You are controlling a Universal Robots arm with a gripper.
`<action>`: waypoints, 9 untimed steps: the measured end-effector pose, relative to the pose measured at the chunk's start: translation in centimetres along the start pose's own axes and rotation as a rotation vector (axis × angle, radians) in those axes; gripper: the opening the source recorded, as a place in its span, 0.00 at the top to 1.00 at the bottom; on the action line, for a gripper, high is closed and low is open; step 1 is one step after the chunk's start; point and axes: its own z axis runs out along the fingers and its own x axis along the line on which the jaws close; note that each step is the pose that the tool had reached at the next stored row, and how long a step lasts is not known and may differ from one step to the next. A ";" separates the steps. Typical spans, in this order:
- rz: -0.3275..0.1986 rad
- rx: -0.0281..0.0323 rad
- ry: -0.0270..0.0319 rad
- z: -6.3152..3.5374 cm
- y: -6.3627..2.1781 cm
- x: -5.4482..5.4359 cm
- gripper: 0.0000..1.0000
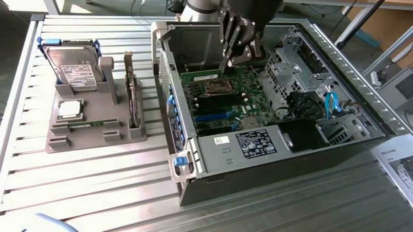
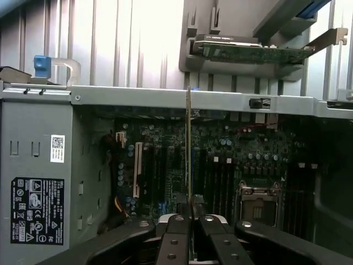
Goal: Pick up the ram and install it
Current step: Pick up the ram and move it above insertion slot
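Note:
My gripper (image 1: 231,62) hangs inside the open computer case (image 1: 187,169), over the far part of the motherboard (image 1: 226,104). It is shut on the ram (image 1: 203,76), a thin green stick with a white label that juts out from the fingers just above the board. In the wrist view the ram (image 2: 188,143) shows edge-on as a narrow upright line, clamped between the black fingers (image 2: 176,237) of the gripper (image 2: 190,218). Beneath it lie the long dark memory slots (image 2: 218,182) beside the processor socket (image 2: 259,201).
A grey holder (image 1: 84,137) on the slatted table at the exterior view's left carries a hard drive (image 1: 76,67), a silver processor chip (image 1: 69,108) and an upright expansion card (image 1: 132,96). The power supply (image 1: 255,142) fills the case's near side. Drive cages and cables (image 1: 332,104) crowd the exterior view's right.

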 end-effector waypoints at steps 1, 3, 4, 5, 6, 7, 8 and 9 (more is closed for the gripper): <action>-0.001 0.0000 0.0000 -0.01 -0.28 0.0 0.87; -0.002 0.0000 0.0000 -0.03 -0.80 0.0 0.87; -0.003 0.0000 0.0000 -0.04 -1.07 0.1 0.87; -0.003 -0.0001 0.0002 -0.05 -1.31 0.1 0.87; -0.004 0.0000 0.0001 -0.05 -1.56 0.1 0.87; -0.004 -0.0001 0.0002 -0.06 -1.80 0.1 0.87; -0.005 0.0000 0.0001 -0.07 -2.02 0.1 0.87; -0.005 0.0000 0.0002 -0.08 -2.23 0.1 0.87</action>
